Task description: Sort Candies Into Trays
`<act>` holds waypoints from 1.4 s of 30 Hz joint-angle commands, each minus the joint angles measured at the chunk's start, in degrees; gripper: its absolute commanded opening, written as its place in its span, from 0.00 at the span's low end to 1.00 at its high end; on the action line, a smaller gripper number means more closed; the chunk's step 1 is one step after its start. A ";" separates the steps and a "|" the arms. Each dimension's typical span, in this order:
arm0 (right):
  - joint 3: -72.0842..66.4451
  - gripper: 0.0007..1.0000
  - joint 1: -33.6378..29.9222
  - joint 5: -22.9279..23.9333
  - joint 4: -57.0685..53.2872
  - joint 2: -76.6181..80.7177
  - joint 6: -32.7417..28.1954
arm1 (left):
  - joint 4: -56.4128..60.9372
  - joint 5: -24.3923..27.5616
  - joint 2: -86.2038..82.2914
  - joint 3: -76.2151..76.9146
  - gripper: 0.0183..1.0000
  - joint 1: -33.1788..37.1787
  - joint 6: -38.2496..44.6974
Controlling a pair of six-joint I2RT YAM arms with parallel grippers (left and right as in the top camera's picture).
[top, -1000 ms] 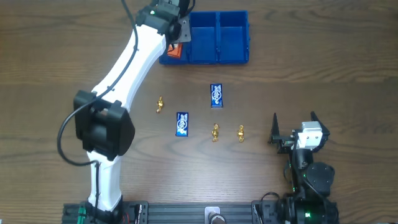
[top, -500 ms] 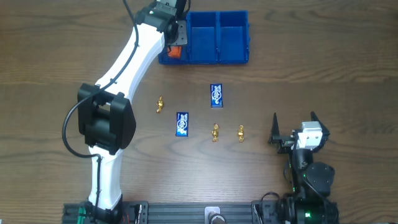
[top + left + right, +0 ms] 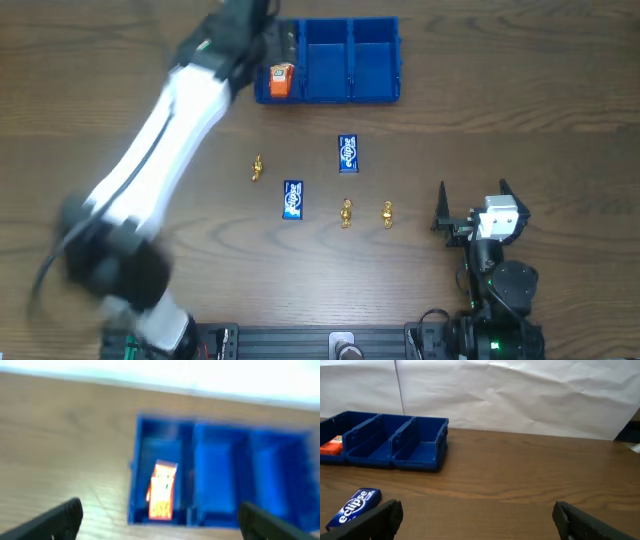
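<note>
Five candies wait on the table (image 3: 520, 120): gold candies (image 3: 346, 213) and blue packs (image 3: 292, 200), mixed mid-table. Next pick, I'd say, wants a straight drop over one piece, clear of neighbours. Right gripper (image 3: 472, 195), at 3 o'clock: wide open, empty. Left gripper (image 3: 160, 510) hangs wide open, empty, at the tray (image 3: 330, 98); orange candy (image 3: 280, 80) sits in its 9 o'clock compartment.

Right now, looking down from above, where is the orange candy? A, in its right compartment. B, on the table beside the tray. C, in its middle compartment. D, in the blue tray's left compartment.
D: in the top view the orange candy lies inside the leftmost compartment of the blue tray, and the middle and right compartments look bare.
</note>
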 commanded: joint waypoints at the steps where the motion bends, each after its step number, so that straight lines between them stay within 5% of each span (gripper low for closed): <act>1: -0.17 1.00 0.24 -0.26 -0.28 -0.42 -0.72 | 17.11 0.37 -36.41 -27.39 1.00 4.94 5.60; 7: -0.17 1.00 0.24 -0.26 -0.28 -0.42 -0.72 | 25.86 6.05 -67.95 -52.78 1.00 11.43 18.23; 14: -0.17 1.00 0.24 -0.26 -0.28 -0.42 -0.72 | 29.68 10.56 -90.62 -74.73 1.00 16.59 19.21; 19: -0.17 1.00 0.24 -0.26 -0.28 -0.42 -0.72 | 37.53 14.71 -93.59 -84.52 1.00 18.03 19.21; 31: -0.17 1.00 0.24 -0.26 -0.28 -0.42 -0.72 | 40.89 14.93 -100.76 -96.76 1.00 18.78 19.19; 42: -0.17 1.00 0.24 -0.26 -0.28 -0.42 -0.72 | 26.64 14.45 -106.25 -97.24 1.00 18.75 19.19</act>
